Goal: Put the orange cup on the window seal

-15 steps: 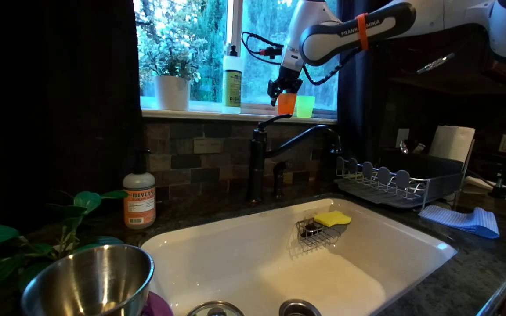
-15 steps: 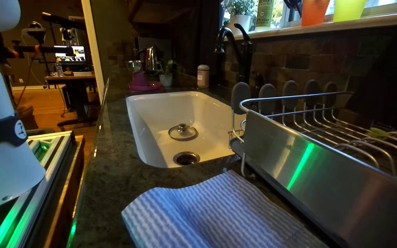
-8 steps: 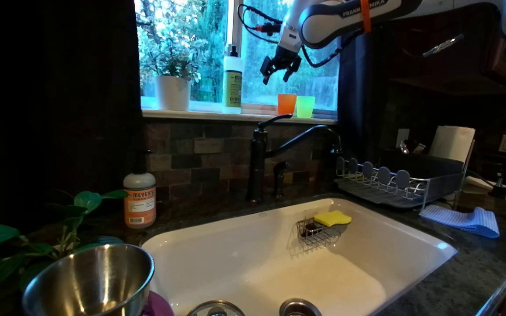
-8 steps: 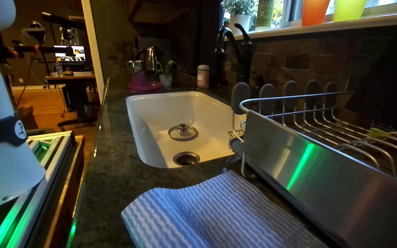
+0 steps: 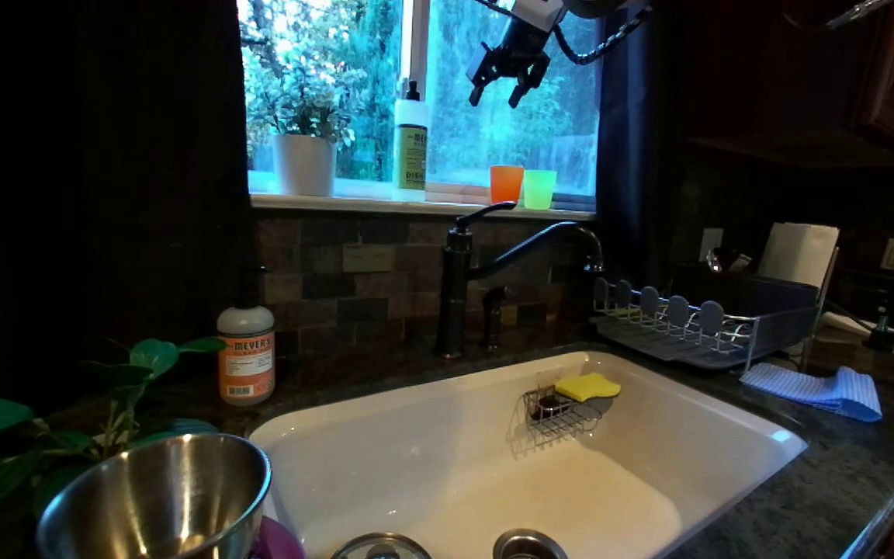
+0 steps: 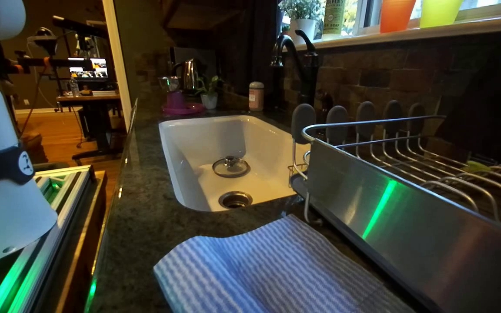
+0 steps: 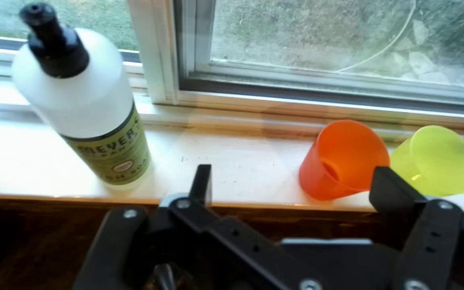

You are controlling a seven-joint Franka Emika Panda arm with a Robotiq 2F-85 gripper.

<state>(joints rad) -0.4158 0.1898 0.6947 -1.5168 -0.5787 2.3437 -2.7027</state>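
The orange cup (image 5: 507,184) stands upright on the window seal (image 5: 354,203), just left of the small green cup (image 5: 539,190). The orange cup also shows in an exterior view (image 6: 396,17), its top cut off, on the seal (image 6: 407,36). In the wrist view the orange cup (image 7: 342,159) stands on the white seal (image 7: 236,173), close beside the green cup (image 7: 437,161). My gripper (image 5: 495,102) is open and empty, well above the cup and apart from it. In the wrist view its fingers (image 7: 292,175) are wide apart, the right one overlapping the cup's rim in the picture.
A dish soap bottle (image 5: 410,147) and a potted plant (image 5: 305,163) stand on the seal to the left. The dark faucet (image 5: 455,295) rises below the seal, behind the white sink (image 5: 385,442). A dish rack (image 5: 695,334) is at the right.
One second ago my gripper was at the orange cup's rim. It has risen away from the cup, and its fingers show spread apart. The cup has stayed on the seal.
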